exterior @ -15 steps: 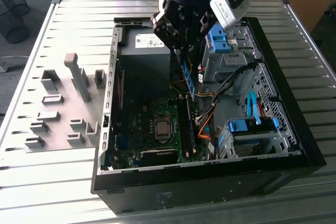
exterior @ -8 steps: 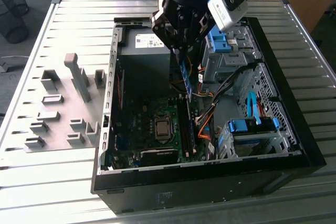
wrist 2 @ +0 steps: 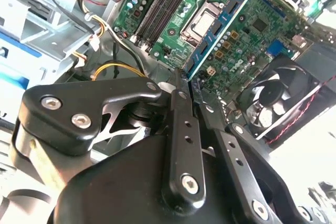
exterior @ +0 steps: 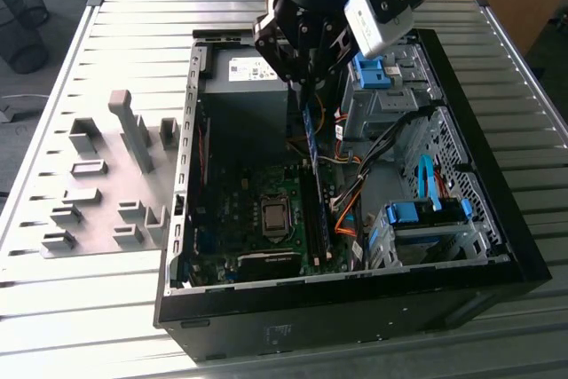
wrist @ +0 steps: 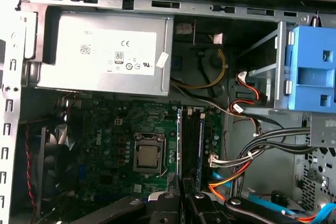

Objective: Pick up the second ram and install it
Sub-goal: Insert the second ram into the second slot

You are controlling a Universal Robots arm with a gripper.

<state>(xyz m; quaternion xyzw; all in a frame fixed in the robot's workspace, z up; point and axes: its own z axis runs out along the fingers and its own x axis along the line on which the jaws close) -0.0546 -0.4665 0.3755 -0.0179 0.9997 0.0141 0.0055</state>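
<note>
My gripper [exterior: 306,86] hangs over the open computer case [exterior: 497,193], shut on the second ram [exterior: 310,135], a thin blue-green strip that points down toward the motherboard. The ram's lower end is above the long black memory slots [exterior: 312,219], just right of the CPU socket [exterior: 275,217]. In the second wrist view the ram [wrist 2: 220,24] runs out from between the shut fingers [wrist 2: 178,129], across the board. In the first wrist view the ram [wrist: 179,140] appears edge-on beside the slots [wrist: 191,140], clear of them.
The grey power supply [exterior: 253,68] fills the case's far left corner. Blue drive cages [exterior: 426,215] and orange and black cables [exterior: 351,201] crowd the exterior view's right of the slots. A case fan [wrist 2: 278,98] sits by the board. A grey fixture plate [exterior: 98,193] lies on the table.
</note>
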